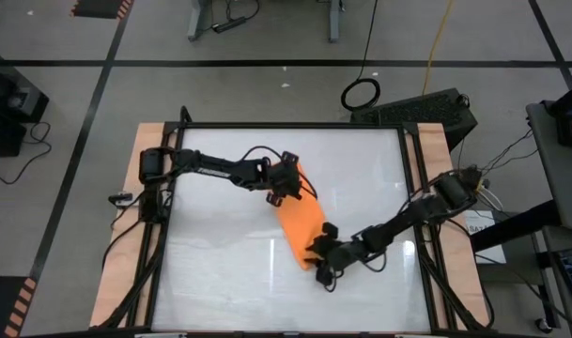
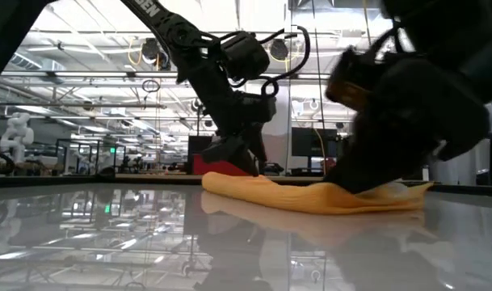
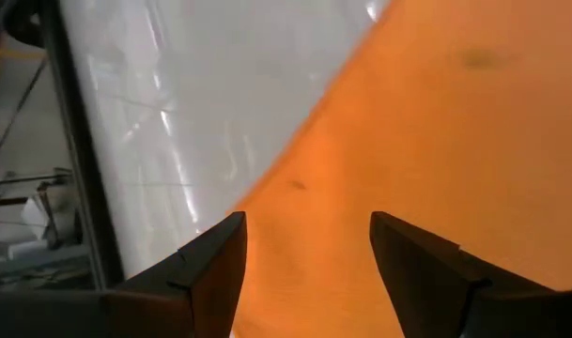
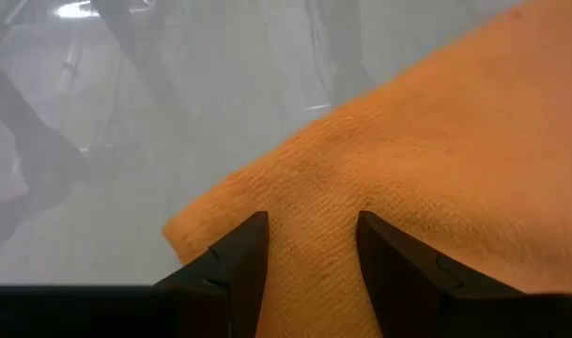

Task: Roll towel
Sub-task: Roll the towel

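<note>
Both grippers parted over towel (image 1: 300, 223) | left gripper (image 1: 287, 192) far end | right gripper (image 1: 320, 246) near end, hiding corner

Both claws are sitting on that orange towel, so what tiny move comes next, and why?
Probably both claws should close. The left claw and right claw sit open at opposite ends of the towel, cloth between their fingers, so pinching would secure it for rolling.
</note>
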Controlling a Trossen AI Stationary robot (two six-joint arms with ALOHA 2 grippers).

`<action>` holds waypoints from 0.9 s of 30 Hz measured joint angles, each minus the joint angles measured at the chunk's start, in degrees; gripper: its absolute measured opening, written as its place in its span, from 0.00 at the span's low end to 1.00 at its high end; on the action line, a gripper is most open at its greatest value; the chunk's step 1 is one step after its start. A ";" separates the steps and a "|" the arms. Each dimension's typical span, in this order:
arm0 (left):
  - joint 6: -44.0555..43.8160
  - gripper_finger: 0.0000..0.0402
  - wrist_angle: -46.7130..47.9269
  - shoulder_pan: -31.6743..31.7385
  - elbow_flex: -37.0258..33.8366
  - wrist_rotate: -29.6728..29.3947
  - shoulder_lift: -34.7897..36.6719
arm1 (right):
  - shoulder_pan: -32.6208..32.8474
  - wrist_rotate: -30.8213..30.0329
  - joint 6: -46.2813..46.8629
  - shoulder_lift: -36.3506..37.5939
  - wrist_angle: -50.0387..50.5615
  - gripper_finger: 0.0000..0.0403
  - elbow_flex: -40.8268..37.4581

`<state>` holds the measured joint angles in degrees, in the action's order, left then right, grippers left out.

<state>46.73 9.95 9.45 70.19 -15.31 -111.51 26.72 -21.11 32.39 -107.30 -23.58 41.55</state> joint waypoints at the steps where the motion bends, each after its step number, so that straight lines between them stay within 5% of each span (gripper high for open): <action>1: -0.12 0.58 -0.31 0.07 0.00 -0.01 0.00 | 0.00 0.21 -1.18 -0.85 0.16 0.39 1.34; 8: -12.81 0.58 9.27 -0.90 1.60 0.46 0.05 | 0.07 2.16 -7.68 1.72 9.41 0.39 7.85; 16: -26.37 0.58 22.71 -2.73 1.62 2.66 0.09 | -0.01 -3.17 -9.23 10.16 28.86 0.39 8.89; 27: -23.04 0.58 15.15 -1.71 1.64 5.68 -0.40 | -0.39 -1.16 -6.17 6.35 29.87 0.39 7.13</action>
<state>23.69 25.10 7.74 71.83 -9.63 -111.91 26.33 -22.27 26.21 -100.95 6.29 48.69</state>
